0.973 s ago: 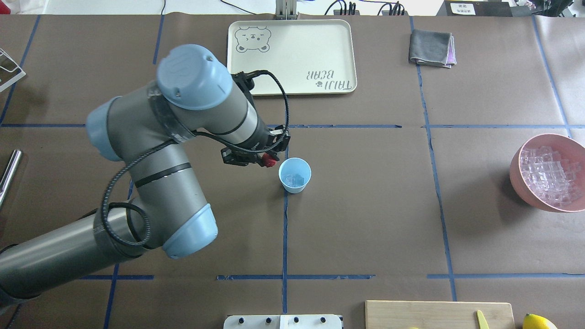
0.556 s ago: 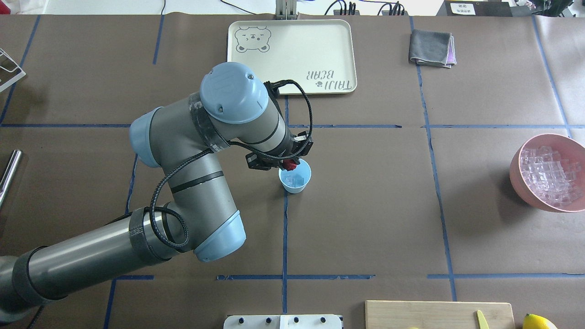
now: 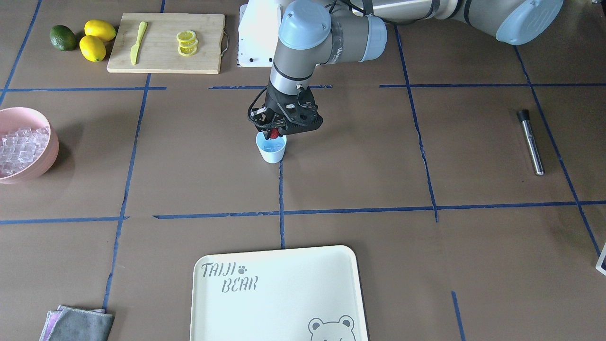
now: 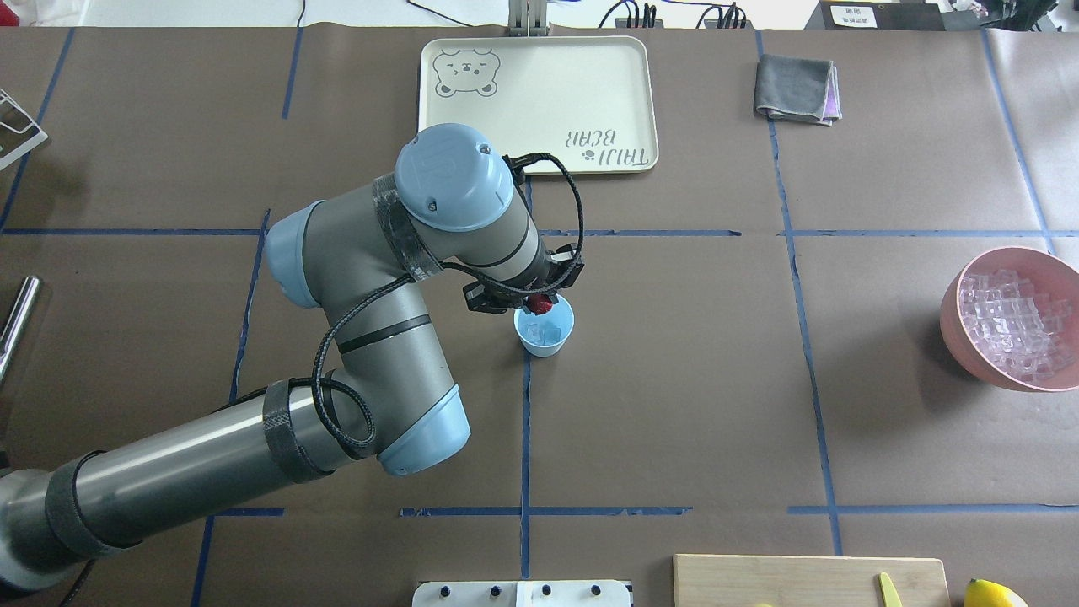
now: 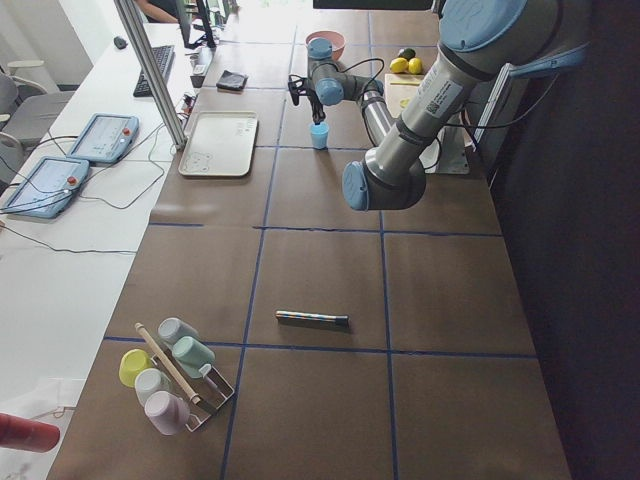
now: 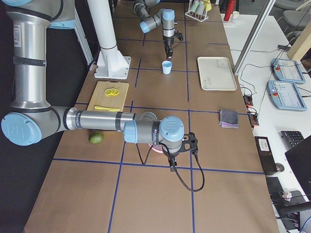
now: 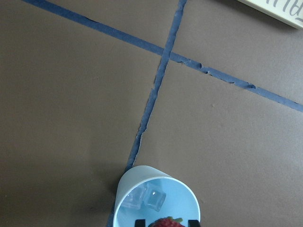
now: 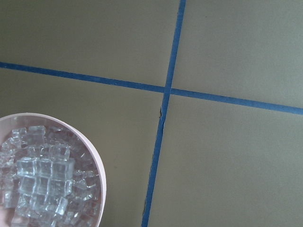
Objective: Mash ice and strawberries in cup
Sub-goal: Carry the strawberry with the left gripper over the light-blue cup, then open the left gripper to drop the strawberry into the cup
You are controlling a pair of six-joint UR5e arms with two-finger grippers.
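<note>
The light blue cup [image 4: 558, 339] stands at the table's middle on a blue tape line, with a few clear ice cubes [image 4: 544, 331] inside. My left gripper [image 4: 540, 304] is shut on the small red strawberry [image 4: 540, 303] and holds it just above the cup's rim. In the left wrist view the strawberry [image 7: 165, 222] sits between the fingertips over the cup [image 7: 187, 201] and the ice [image 7: 147, 198]. The front view shows the same over the cup [image 3: 271, 151]. My right gripper [image 6: 171, 164] hangs over the pink bowl; I cannot tell if it is open or shut.
A pink bowl [image 4: 952, 312] full of ice stands far right. A cream tray [image 4: 539, 101] and a grey cloth [image 4: 795, 87] lie at the far side. A cutting board [image 3: 161, 52] with lemon slices, lemons [image 3: 92, 47] and a metal rod [image 3: 530, 142] lie near the robot.
My left arm has swung right with the strawberry, from just left of the cup to over the cup's rim. The cup has not moved.
</note>
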